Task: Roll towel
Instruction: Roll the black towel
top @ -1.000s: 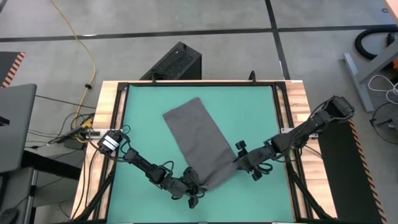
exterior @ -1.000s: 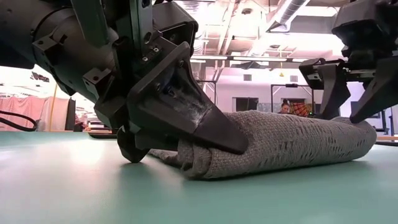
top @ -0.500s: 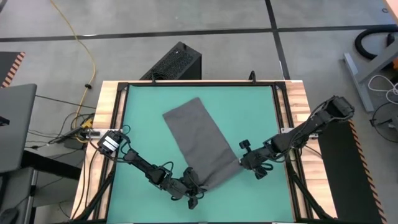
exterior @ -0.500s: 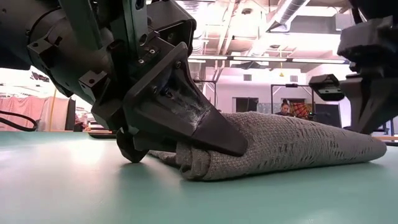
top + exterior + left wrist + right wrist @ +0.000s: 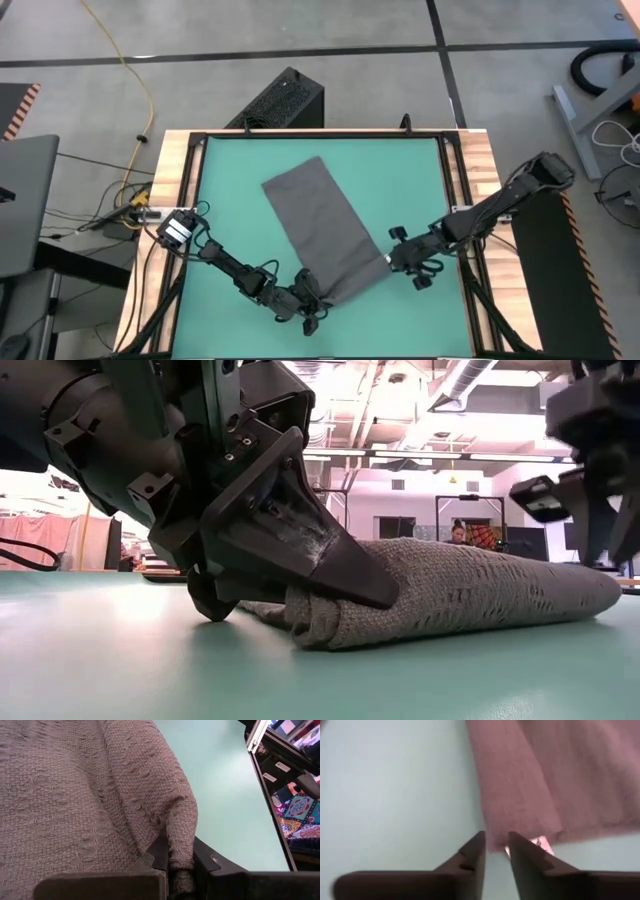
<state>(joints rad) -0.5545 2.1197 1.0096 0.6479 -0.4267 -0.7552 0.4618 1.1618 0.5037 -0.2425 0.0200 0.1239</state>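
**A:** so what's the towel [image 5: 322,232] look like right now?

**B:** dark grey, plain, matte. From above it's a long strip lying slantwise on the teal mat [image 5: 230,195], running from about 11 o'clock of the mat's middle down toward 5 o'clock. The far end lies flat; the near end is bunched into a soft, fat fold. Up close the weave is coarse and nubbly, with little loose loops.

**A:** and the claws?

**B:** the left gripper [image 5: 312,305] is at the towel's near corner, around 6 o'clock on the mat, pinching a rolled lump of cloth between its fingers [image 5: 159,854]. They're dark hard wedges, scuffed pale along the edges in the low view.

**A:** the right one?

**B:** the right gripper [image 5: 395,258] sits at roughly 4 o'clock, just beside the towel's right-hand edge. Its two fingers stand a little apart with only a narrow gap, nothing between them, tips just short of the cloth's edge.

**A:** table?

**B:** the mat is smooth, set in a pale wood table [image 5: 168,170] with black rails.
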